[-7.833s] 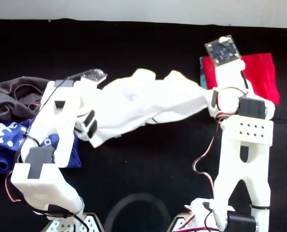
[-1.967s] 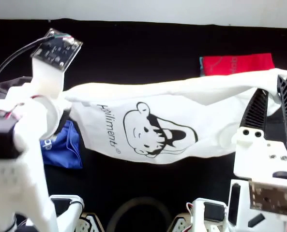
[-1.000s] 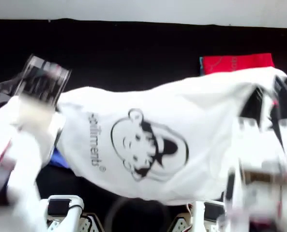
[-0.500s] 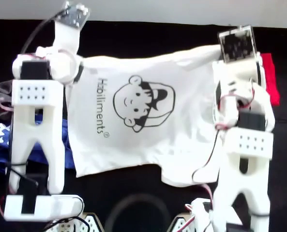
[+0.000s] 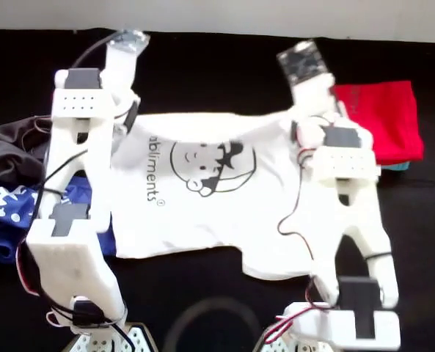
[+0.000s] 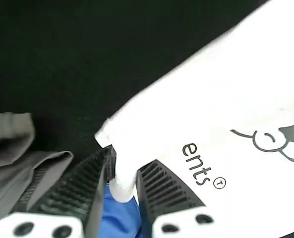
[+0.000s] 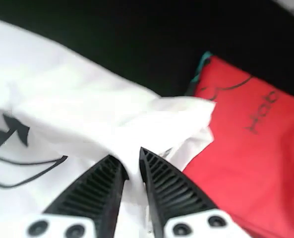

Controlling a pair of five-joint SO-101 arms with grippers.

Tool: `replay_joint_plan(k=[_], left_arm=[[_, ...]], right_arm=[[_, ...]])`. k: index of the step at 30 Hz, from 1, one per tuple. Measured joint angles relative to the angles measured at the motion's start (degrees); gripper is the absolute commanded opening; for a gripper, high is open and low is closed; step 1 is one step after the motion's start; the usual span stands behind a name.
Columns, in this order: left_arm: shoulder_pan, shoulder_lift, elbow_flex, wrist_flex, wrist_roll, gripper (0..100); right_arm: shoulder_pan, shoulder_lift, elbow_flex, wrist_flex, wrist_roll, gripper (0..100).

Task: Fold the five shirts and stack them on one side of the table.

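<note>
The white printed cotton shirt [image 5: 202, 213] covers the middle of the black table [image 5: 217, 66], hemmed in by my left arm [image 5: 74, 183] and my right arm [image 5: 349, 198]. I could pass over bare tabletop at 12 o'clock, beyond the shirt, and at 4. A heap of dark grey shirt [image 5: 8, 150] and blue patterned shirt [image 5: 4, 213] blocks 9; a folded red shirt [image 5: 382, 117] sits at 2, just beside my right arm.
</note>
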Motion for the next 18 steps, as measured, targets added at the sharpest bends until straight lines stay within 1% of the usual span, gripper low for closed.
replay_joint_plan(k=[3,9,13,15,18], left_arm=[[0.0,2.73,0.0,3.34,0.0,1],[0.0,3.52,0.0,13.36,-0.09,1],[0.0,3.52,0.0,20.04,-4.04,1],[0.0,3.52,0.0,22.42,-4.92,1],[-0.53,2.29,0.7,23.47,-5.27,1]], right_arm=[[-0.18,4.13,0.0,4.75,0.0,0.6],[1.14,4.84,-0.88,14.95,0.0,0.6],[3.25,4.75,-0.88,19.34,0.44,0.6],[3.87,2.9,-0.88,21.01,0.44,0.6],[3.87,-2.29,-0.88,25.23,0.44,0.6]])
